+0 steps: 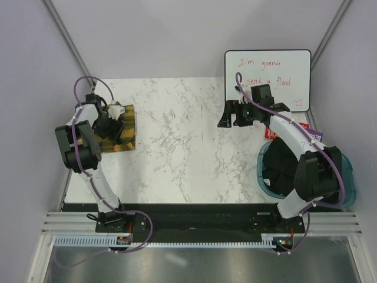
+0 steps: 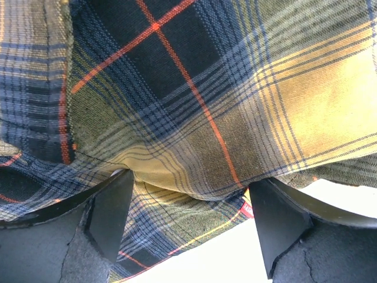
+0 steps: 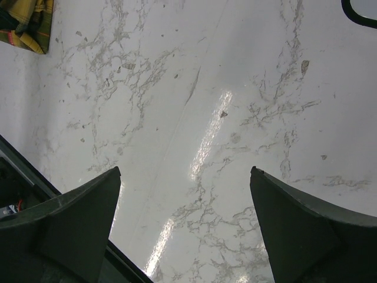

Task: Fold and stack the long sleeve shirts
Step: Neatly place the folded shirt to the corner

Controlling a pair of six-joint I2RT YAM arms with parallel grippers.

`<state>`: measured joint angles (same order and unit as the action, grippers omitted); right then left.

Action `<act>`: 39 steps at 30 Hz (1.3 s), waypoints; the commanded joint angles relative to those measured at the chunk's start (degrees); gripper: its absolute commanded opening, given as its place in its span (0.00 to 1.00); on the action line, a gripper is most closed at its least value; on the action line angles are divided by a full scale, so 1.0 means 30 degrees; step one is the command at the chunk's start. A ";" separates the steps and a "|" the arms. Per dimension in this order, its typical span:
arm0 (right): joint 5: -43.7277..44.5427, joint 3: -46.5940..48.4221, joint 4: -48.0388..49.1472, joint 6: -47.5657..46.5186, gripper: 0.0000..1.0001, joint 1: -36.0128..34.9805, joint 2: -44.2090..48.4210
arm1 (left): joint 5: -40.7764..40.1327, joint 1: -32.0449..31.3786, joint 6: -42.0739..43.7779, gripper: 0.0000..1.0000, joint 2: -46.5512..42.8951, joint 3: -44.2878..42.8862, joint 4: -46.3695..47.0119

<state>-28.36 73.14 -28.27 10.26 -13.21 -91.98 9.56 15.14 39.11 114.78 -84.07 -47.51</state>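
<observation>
Shirt: plaid shirt [image 1: 127, 125] folded into compact bundle, far-left part of marble table [image 1: 177, 147], close to L edge.
L grip: left gripper [image 2: 191, 183] right on top of bundle, fingers spread apart, plaid cloth sagging btwn them, not pinched.
R grip: right gripper [image 3: 185, 171] spread wide, nothing btwn fingers, above bare marble, just beside whiteboard [image 1: 268, 79].
Bin: blue bin [image 1: 349, 177] at R edge, partly behind R arm.
</observation>
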 commanded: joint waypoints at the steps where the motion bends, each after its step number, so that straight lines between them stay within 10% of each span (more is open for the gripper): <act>1: 0.0078 0.1311 -0.0272 -0.0139 0.98 0.0039 -0.0129 | 0.0066 0.0111 0.2721 0.88 0.0736 -0.1123 -0.1708; 13: -0.0390 0.2074 -0.0420 0.0212 0.98 0.0068 0.0515 | 0.2108 0.3299 0.2144 0.96 -0.8313 0.2678 -0.3794; 19: -0.0362 0.1840 -0.0274 0.0447 0.98 0.0039 0.0457 | 0.3375 0.4945 -0.0784 0.99 -1.0250 0.8037 0.0271; 39: 0.0312 0.2044 -0.0244 0.0388 0.98 0.0039 -0.0715 | 0.1939 0.2163 -0.5155 0.99 -0.3224 0.5850 0.6138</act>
<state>-28.14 76.99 -29.61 11.14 -13.21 -93.19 13.69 23.14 27.57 100.53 -62.13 -34.33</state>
